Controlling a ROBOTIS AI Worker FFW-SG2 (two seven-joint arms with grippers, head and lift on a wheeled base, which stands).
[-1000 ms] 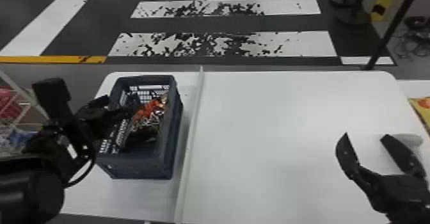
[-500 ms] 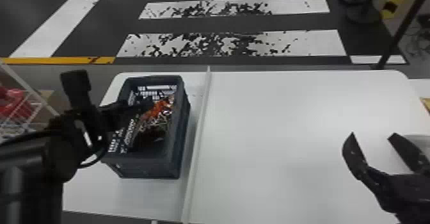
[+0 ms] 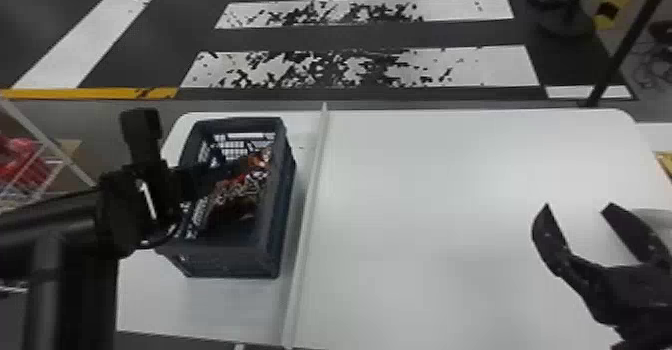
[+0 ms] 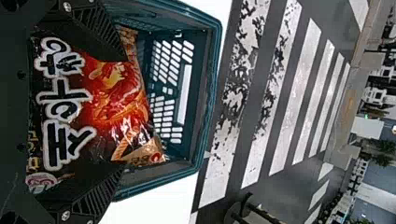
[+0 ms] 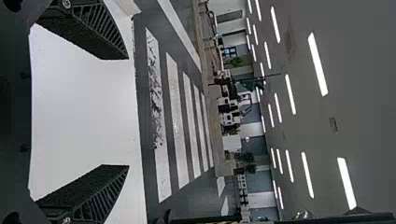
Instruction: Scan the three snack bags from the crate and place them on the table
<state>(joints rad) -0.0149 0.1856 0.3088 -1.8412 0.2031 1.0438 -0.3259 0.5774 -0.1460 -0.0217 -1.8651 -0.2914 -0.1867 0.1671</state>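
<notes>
Hanging over the bag (image 4: pixel 121 100) in the crate (image 3: pixel 230 261), the left gripper (image 3: pixel 200 174) has its 2 fingers spread, overlapping the bag in the left wrist view. That view brings out glossy, crinkled film, black and red with bold white characters, where the head view gives a darker, foreshortened shape. The crate is a rectangular plastic box with slotted walls, standing on the smooth white table (image 3: pixel 450 249) beside a pale raised strip (image 3: pixel 307 224). Over the table's right side, the right gripper (image 3: pixel 577 206) holds its fingers apart. Beyond are black-flecked white floor stripes (image 3: pixel 360 69); the right wrist view adds bright ceiling lights (image 5: pixel 317 65).
</notes>
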